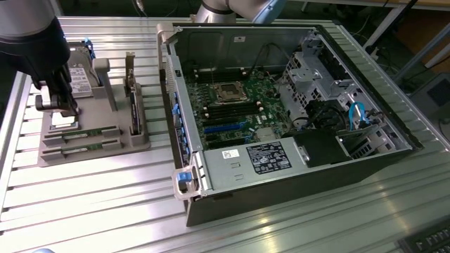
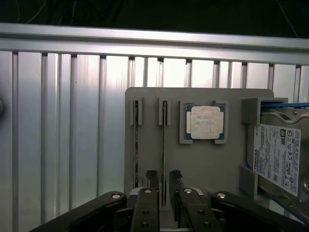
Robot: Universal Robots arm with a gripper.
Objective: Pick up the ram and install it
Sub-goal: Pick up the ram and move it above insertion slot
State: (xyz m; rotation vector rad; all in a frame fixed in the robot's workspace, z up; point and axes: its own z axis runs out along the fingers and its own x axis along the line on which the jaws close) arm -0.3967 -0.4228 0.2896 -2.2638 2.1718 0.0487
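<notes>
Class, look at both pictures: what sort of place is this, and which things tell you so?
Probably a robot lab bench for assembling computers: an open computer case lies on a ribbed metal table, beside a grey holder of parts such as a processor chip.

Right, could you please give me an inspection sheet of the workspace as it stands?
Surface: slatted aluminium table with a grey parts holder on it.
Job's things: ram stick below the fingertips, second ram stick beside it, both in holder slots; open computer case.
Clutter: processor, hard drive, expansion card.
Grippers: gripper open, hovering above the ram stick.
Cables: blue cables inside the case.
Surroundings: what looks like a keyboard past the table's corner.
</notes>
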